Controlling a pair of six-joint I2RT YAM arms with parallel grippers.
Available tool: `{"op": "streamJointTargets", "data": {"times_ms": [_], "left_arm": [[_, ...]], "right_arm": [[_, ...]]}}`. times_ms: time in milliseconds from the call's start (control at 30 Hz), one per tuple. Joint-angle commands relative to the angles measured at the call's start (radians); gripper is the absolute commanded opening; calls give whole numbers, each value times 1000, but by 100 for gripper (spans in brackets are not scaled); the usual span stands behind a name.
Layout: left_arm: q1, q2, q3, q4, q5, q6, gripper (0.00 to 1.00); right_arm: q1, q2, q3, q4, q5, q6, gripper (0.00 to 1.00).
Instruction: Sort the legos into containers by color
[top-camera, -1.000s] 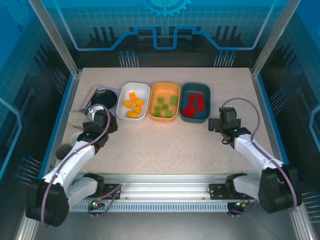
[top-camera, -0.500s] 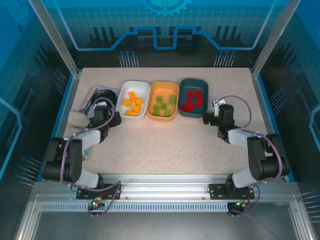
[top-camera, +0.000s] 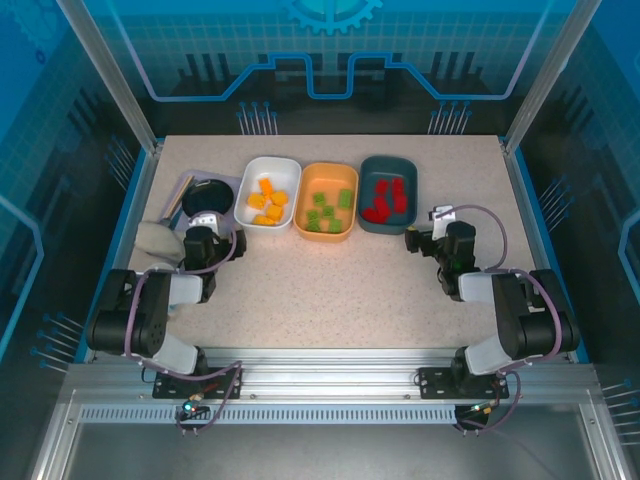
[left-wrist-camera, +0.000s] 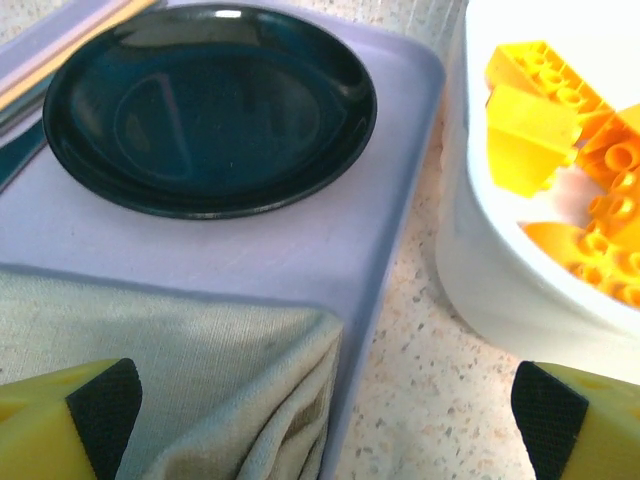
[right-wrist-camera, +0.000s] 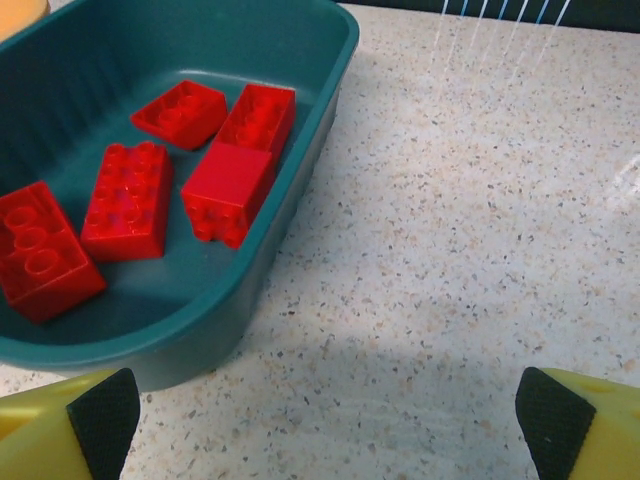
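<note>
Three tubs stand in a row at the back of the table. The white tub (top-camera: 245, 205) holds orange-yellow legos (top-camera: 268, 197), the orange tub (top-camera: 303, 200) holds light green legos (top-camera: 328, 212), and the dark teal tub (top-camera: 412, 200) holds red legos (top-camera: 388, 200). My left gripper (top-camera: 222, 243) rests low, near the white tub's left front; it (left-wrist-camera: 325, 420) is open and empty, with the white tub (left-wrist-camera: 500, 290) and yellow legos (left-wrist-camera: 545, 120) ahead to its right. My right gripper (top-camera: 418, 240) sits just in front of the teal tub's right corner; it (right-wrist-camera: 325, 420) is open and empty, facing the teal tub (right-wrist-camera: 290, 190) and red legos (right-wrist-camera: 235, 180).
A lavender tray (left-wrist-camera: 300, 240) with a black plate (left-wrist-camera: 210, 105) lies left of the white tub. A folded beige cloth (left-wrist-camera: 170, 380) lies on the tray's near end, under my left gripper. Bare speckled tabletop (top-camera: 330, 290) spreads in front of the tubs.
Both arms have edged slightly away from their bases. Both grippers have settled low on the table in front of the tubs. The legos stay in their tubs.
</note>
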Motion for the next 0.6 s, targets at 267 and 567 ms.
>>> {"op": "streamJointTargets", "data": {"times_ms": [267,567], "left_arm": [[-10,0,12,111,-22,22,99],[-17,1,18,102,-29,26,99]], "right_arm": [[3,9,18,48,8,-14,100],[1,11,19,46,-1,-13,100]]}}
